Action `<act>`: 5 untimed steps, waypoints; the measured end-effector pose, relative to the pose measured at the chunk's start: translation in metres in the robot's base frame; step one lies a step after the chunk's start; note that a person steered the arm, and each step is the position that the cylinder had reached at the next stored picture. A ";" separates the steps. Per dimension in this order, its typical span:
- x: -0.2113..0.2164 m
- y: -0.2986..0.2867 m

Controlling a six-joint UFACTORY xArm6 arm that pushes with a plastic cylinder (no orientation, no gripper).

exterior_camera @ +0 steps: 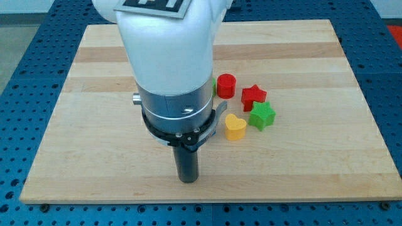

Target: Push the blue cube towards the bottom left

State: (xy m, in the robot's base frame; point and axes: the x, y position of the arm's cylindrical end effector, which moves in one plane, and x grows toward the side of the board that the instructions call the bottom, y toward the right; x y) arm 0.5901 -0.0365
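The blue cube barely shows in the camera view; the arm's white and silver body hides most of it. My tip rests on the wooden board near the view's bottom centre. A red cylinder, a red star, a green star and a yellow heart sit in a cluster to the right of the arm. The yellow heart is the block of that cluster closest to my tip, up and to its right.
The wooden board lies on a blue perforated table. The arm body covers the middle and top centre of the board. The board's bottom edge runs just below my tip.
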 end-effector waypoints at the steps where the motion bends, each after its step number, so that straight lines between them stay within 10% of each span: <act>1: -0.012 0.014; 5: -0.065 0.031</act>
State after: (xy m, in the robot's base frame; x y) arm 0.5246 -0.0055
